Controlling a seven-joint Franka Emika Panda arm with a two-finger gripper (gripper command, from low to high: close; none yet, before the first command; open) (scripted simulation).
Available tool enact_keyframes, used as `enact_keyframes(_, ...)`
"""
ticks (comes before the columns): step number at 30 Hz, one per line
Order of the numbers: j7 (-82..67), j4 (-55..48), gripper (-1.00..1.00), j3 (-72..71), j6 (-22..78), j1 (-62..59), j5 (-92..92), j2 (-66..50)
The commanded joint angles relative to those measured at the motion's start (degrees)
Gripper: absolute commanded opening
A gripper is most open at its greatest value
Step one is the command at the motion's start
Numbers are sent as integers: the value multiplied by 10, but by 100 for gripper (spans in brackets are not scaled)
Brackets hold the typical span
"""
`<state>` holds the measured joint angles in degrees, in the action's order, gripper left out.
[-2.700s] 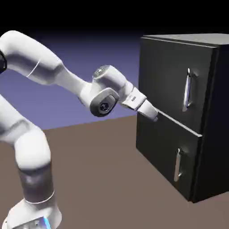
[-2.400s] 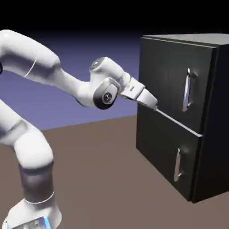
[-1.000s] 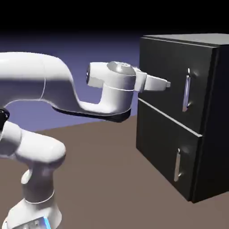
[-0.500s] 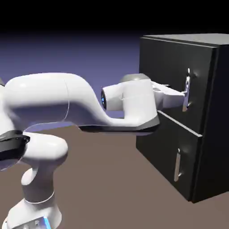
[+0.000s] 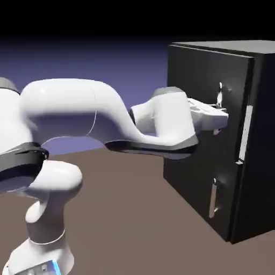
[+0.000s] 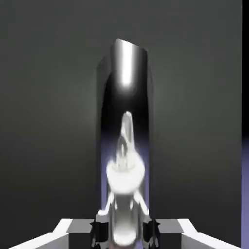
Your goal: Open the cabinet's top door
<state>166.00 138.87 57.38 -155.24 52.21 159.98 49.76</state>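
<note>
Gripping the silver bar handle (image 6: 125,63) with your claw (image 6: 124,231) clamped on it, you'll likely find the slightly open top door (image 5: 201,80) at the cabinet's (image 5: 258,139) upper front stiff-hinged, the metal slippery, so hold mid-bar.

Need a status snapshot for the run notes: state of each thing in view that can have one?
Top door: slightly ajar
Lower door: shut
Gripper: closed on the top door's handle
Top door's handle: gripped, upright
Lower door's handle: free, upright
</note>
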Motion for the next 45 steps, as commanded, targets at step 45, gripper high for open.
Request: enact_keyframes(45, -240, 350, -100, -765, 144, -508, -834, 300)
